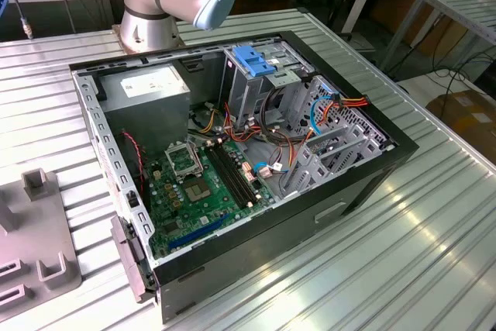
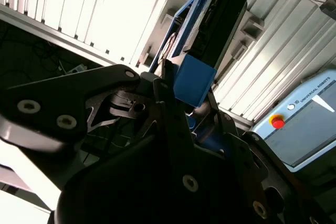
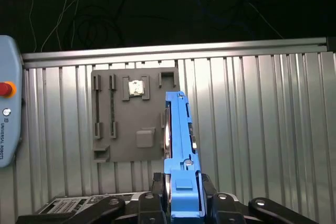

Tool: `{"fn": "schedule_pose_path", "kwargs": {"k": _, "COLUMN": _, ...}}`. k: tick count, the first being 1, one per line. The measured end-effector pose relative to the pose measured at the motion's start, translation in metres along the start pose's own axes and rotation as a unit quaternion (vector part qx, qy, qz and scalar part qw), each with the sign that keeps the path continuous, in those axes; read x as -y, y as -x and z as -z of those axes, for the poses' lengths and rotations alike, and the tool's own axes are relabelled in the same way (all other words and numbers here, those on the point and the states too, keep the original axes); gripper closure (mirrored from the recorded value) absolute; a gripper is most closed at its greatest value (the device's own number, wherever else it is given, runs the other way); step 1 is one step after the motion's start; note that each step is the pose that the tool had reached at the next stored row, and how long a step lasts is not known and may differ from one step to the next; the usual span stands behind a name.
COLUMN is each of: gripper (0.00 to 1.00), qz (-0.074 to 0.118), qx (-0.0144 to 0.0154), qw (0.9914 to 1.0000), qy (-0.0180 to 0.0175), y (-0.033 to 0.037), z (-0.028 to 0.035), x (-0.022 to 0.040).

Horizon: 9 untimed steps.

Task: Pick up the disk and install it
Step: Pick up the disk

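Hand (image 3: 182, 198) clamped on disk (image 3: 176, 129)

Hand closed tight on one end of disk, gripping its blue rail (image 3: 181, 156); disk sticks out edge-on from hand in both wrist views. Behind it in first wrist view: ribbed metal surface (image 3: 252, 129) w/ grey fixture plate (image 3: 126, 129). Exterior view: open PC case (image 1: 256, 261) at centre of frame on surface, arm base (image 1: 151, 5) at upper middle, blue latch (image 1: 252, 60) atop drive cage (image 1: 248, 94) at upper centre; fixture plate at lower left.
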<state>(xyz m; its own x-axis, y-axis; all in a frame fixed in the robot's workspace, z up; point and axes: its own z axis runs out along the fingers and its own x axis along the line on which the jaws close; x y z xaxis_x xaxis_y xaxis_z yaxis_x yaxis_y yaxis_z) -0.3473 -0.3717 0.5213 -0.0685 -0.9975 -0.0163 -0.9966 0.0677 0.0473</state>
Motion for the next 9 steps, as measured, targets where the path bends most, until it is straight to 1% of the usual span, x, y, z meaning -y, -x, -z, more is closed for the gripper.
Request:
{"fn": "schedule_pose_path", "kwargs": {"k": 1, "gripper": 0.63, "qz": 0.000, "qx": -0.0002, "qw": 1.00000, "qy": 0.0000, "y": 0.0002, "z": 0.0006, "x": 0.0025}}
{"fn": "schedule_pose_path", "kwargs": {"k": 4, "gripper": 0.63, "qz": 0.000, "qx": -0.0004, "qw": 1.00000, "qy": 0.0001, "y": 0.0011, "z": 0.0014, "x": 0.0161}}
{"fn": "schedule_pose_path", "kwargs": {"k": 5, "gripper": 0.63, "qz": 0.000, "qx": -0.0005, "qw": 1.00000, "qy": 0.0001, "y": 0.0017, "z": 0.0016, "x": 0.0245}}
{"fn": "schedule_pose_path", "kwargs": {"k": 6, "gripper": 0.63, "qz": 0.000, "qx": -0.0007, "qw": 1.00000, "qy": 0.0001, "y": 0.0022, "z": 0.0020, "x": 0.0315}}
{"fn": "schedule_pose_path", "kwargs": {"k": 9, "gripper": 0.63, "qz": 0.000, "qx": -0.0008, "qw": 1.00000, "qy": 0.0003, "y": 0.0032, "z": 0.0027, "x": 0.0465}}
